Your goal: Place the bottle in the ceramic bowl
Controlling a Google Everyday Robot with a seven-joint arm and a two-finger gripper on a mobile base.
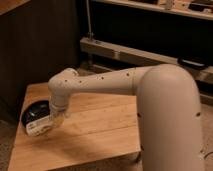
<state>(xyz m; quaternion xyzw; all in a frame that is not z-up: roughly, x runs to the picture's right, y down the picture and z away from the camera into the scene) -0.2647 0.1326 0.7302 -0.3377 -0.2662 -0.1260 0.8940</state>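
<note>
From where I stand, the hand (50, 121) hangs low at the near edge of the ceramic bowl (34, 113), shut and empty. The bowl sits at the left end of the wooden table (95, 130).

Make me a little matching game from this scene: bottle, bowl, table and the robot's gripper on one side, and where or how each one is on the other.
Things:
1. bottle
2. ceramic bowl
3. wooden table
4. gripper

Descriptions:
A. light planks, carrying the bowl
B. not in plain view
C. dark and round, at the table's left end
D. at the arm's tip, shut and empty

Pairs: 1-B, 2-C, 3-A, 4-D
</note>
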